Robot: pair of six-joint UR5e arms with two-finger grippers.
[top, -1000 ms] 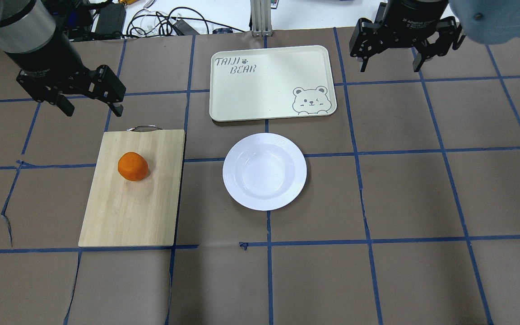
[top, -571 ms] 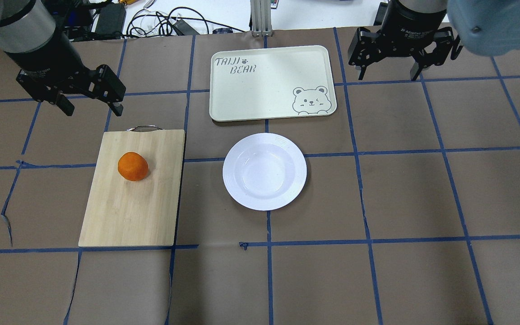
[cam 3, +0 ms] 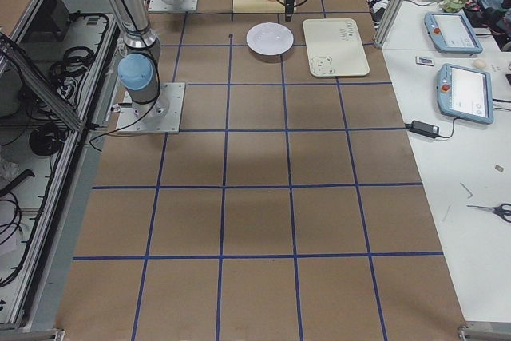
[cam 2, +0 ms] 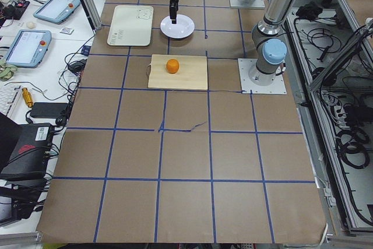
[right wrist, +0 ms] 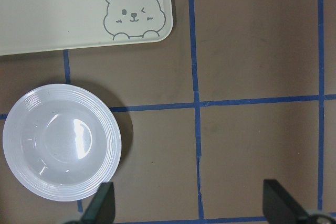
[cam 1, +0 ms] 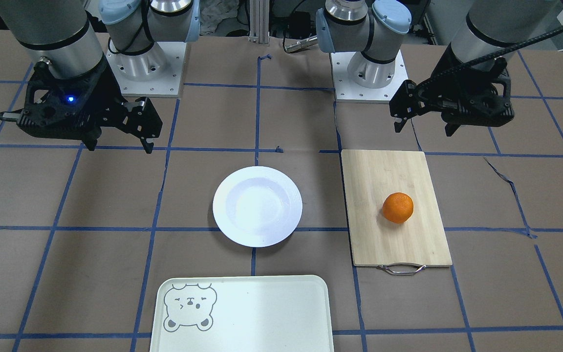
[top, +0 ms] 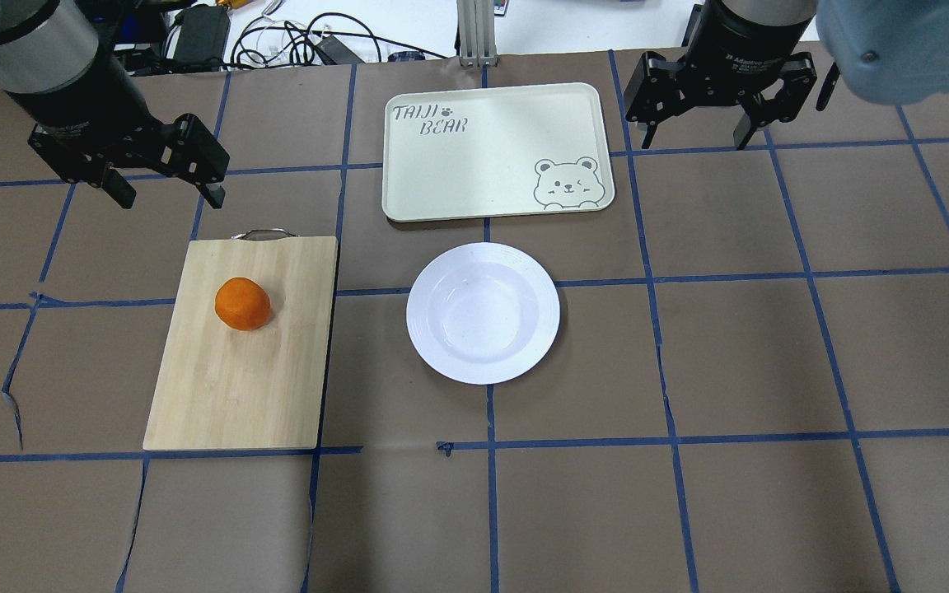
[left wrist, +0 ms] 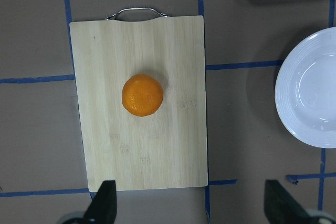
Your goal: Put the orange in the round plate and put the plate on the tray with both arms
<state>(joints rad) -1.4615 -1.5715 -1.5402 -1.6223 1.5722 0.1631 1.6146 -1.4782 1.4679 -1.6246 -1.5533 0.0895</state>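
Note:
The orange [top: 242, 304] [left wrist: 142, 95] rests on a bamboo cutting board [top: 236, 387] on the left of the table. My left gripper [top: 170, 193] [cam 1: 424, 129] hovers open and empty above the board. The empty white round plate [top: 483, 313] [right wrist: 60, 149] sits mid-table, just in front of the pale tray [top: 495, 152] [right wrist: 63, 14] with the bear face. Beyond the tray's right edge, my right gripper [top: 694, 142] [cam 1: 120, 146] hangs open with nothing in it.
Brown paper with a blue tape grid covers the table. Cables [top: 293, 37] and an aluminium post [top: 474, 33] lie beyond the far edge. Both arm bases [cam 1: 149, 58] stand at the robot's side of the table.
My right gripper has drifted left toward the tray's right edge. The left gripper has barely shifted. Orange, plate and tray have not moved.

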